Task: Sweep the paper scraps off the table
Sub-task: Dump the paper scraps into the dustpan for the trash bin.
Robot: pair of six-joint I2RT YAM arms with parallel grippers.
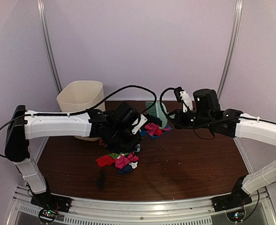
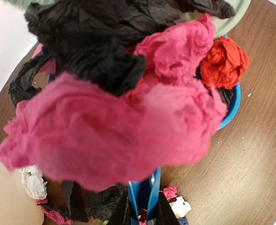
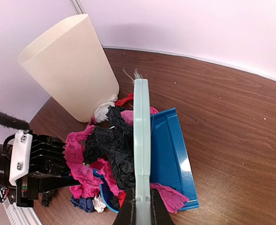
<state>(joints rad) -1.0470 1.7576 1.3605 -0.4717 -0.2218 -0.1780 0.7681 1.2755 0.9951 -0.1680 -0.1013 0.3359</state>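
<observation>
My left gripper (image 2: 144, 200) is shut on the handle of the blue dustpan (image 2: 232, 107), which is heaped with pink, black and red paper scraps (image 2: 114, 131). My right gripper (image 3: 142, 199) is shut on the pale green hand brush (image 3: 141, 126), held on edge over the dustpan (image 3: 173, 150) and its scraps (image 3: 110, 145). In the top view both grippers, left (image 1: 130, 125) and right (image 1: 175, 117), meet at the back middle of the table (image 1: 198, 159). More loose scraps (image 1: 121, 161) lie on the wood in front of the left gripper.
A cream waste bin (image 1: 81, 101) stands at the back left, to the left of the dustpan; it also shows in the right wrist view (image 3: 67, 70). A black scrap (image 1: 100, 178) lies near the silver front rail (image 1: 142, 204). Bare wood (image 3: 231, 117) spreads right.
</observation>
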